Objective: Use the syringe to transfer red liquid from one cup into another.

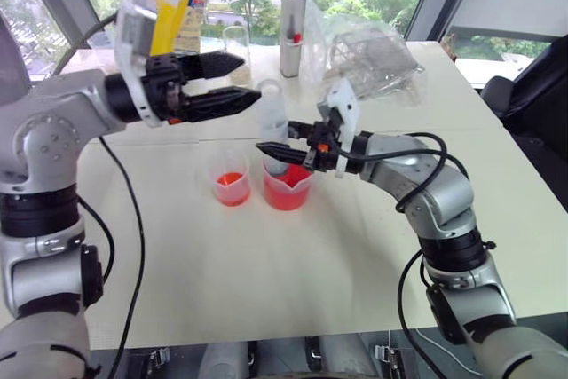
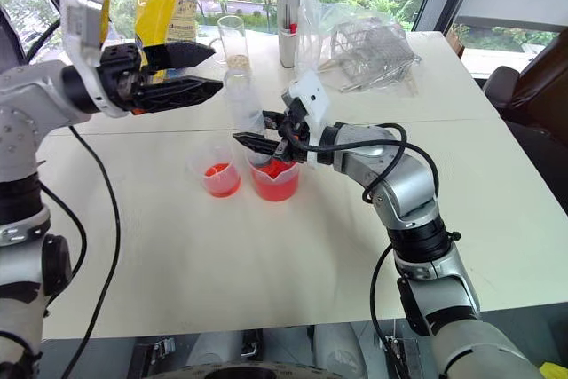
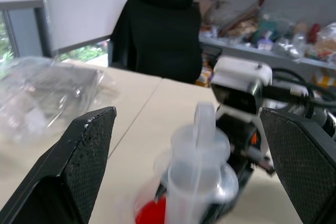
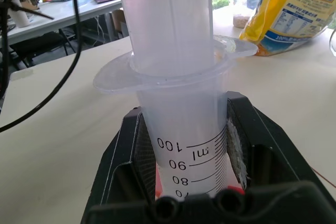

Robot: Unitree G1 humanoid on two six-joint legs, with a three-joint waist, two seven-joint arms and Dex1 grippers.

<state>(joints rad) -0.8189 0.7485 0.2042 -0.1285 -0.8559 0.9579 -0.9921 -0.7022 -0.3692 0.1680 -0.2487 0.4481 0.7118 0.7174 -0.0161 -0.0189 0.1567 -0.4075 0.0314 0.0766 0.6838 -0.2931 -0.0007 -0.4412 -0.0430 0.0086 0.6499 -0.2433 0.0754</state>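
The syringe (image 1: 273, 122) stands upright with its tip down in the larger cup (image 1: 287, 185), which holds red liquid (image 1: 286, 194). The right pincer (image 1: 277, 153) is clamped on the barrel high up, near the top graduation marks, and holds it steady over that cup. In the right wrist view the white plunger stem rises well above the barrel's flange, so the plunger looks drawn up, though how much liquid sits inside the barrel cannot be told.

Just beside the larger cup, on the robot's left, stands the smaller cup (image 1: 232, 180) with a shallow layer of red in it. Both cups rest on the desk (image 1: 266, 272).

The left pincer (image 1: 248, 80) hangs above and to the left of the plunger top, jaws wide apart and touching nothing; in the left wrist view the plunger head sits between the two spread fingers with space on either side.

My reading: this is the drawing step, with the syringe at the source cup. Next, the right arm should lift the syringe until its tip clears the rim, carry it sideways over the smaller cup, keep it upright, and then the left pincer must press the plunger down.
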